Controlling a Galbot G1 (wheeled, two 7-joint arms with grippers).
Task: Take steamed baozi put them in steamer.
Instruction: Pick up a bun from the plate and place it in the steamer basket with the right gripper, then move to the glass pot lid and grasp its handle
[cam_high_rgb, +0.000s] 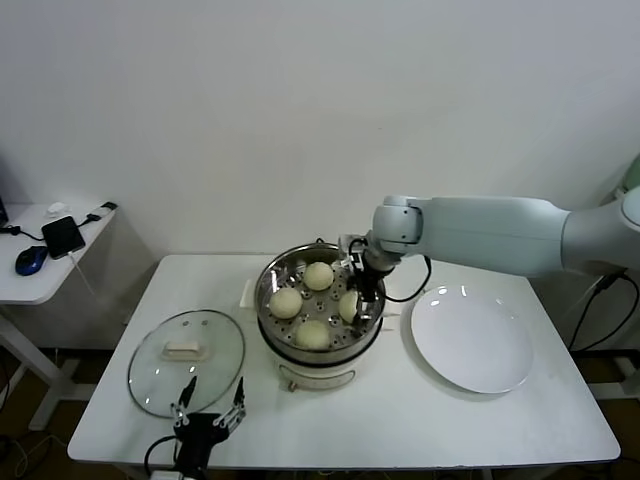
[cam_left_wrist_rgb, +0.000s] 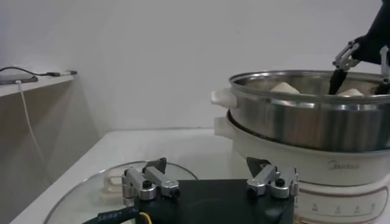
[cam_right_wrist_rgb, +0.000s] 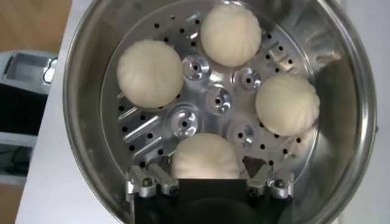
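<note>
Several cream-white steamed baozi lie on the perforated tray of the steamer (cam_high_rgb: 330, 358), a shiny steel pot on a white base. My right gripper (cam_high_rgb: 365, 300) reaches down inside the pot at its right side. In the right wrist view the right gripper (cam_right_wrist_rgb: 204, 163) stands open astride the nearest baozi (cam_right_wrist_rgb: 204, 155), with small gaps between the fingertips and the bun. Three other baozi (cam_right_wrist_rgb: 150, 73) (cam_right_wrist_rgb: 230, 33) (cam_right_wrist_rgb: 286, 103) rest around the tray. My left gripper (cam_high_rgb: 210, 400) is parked open at the table's front edge, empty, beside the steamer (cam_left_wrist_rgb: 304, 122).
A round glass lid (cam_high_rgb: 186, 360) lies flat left of the steamer, just behind the left gripper (cam_left_wrist_rgb: 207, 163). A flat white plate (cam_high_rgb: 472, 340) sits bare to the steamer's right. A side table with a phone and mouse stands at the far left.
</note>
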